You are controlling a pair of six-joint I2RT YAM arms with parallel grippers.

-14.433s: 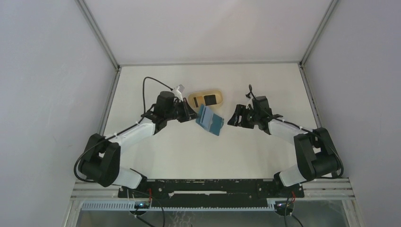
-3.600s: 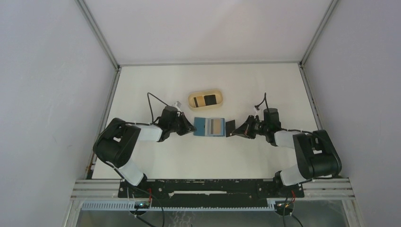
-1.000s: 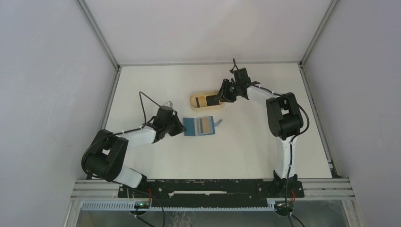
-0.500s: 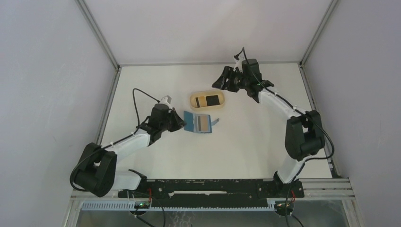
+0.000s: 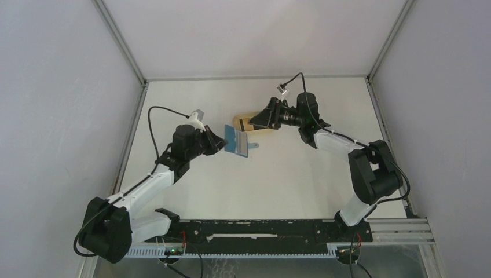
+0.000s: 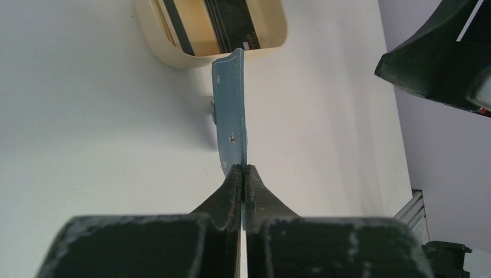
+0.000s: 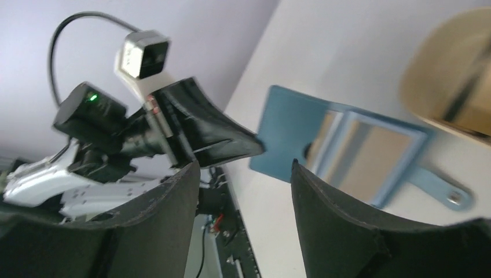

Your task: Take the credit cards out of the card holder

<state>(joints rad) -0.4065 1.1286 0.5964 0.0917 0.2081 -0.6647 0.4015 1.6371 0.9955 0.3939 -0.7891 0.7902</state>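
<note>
My left gripper [image 5: 222,142] is shut on the left edge of the teal-blue card holder [image 5: 238,142] and holds it tilted above the table. The left wrist view shows the holder [image 6: 231,104] edge-on, pinched between the jaws of that gripper [image 6: 244,171]. My right gripper [image 5: 255,121] stands open and empty, above the tan tray and pointing at the holder. From the right wrist, the holder [image 7: 289,127] hangs open with a tan face in its inner pocket and its tab [image 7: 449,196] hanging down. A black credit card [image 6: 234,23] lies in the tray beside a striped one [image 6: 188,26].
The tan rounded tray [image 5: 237,122] stands on the table just behind the holder and is partly hidden by the right gripper; its rim [image 6: 168,55] shows in the left wrist view. The table's side rails and the enclosure walls ring the workspace.
The left arm has lifted the holder a little higher and tipped it further. The right gripper has opened wider, left the tray and swung round to face the holder.
</note>
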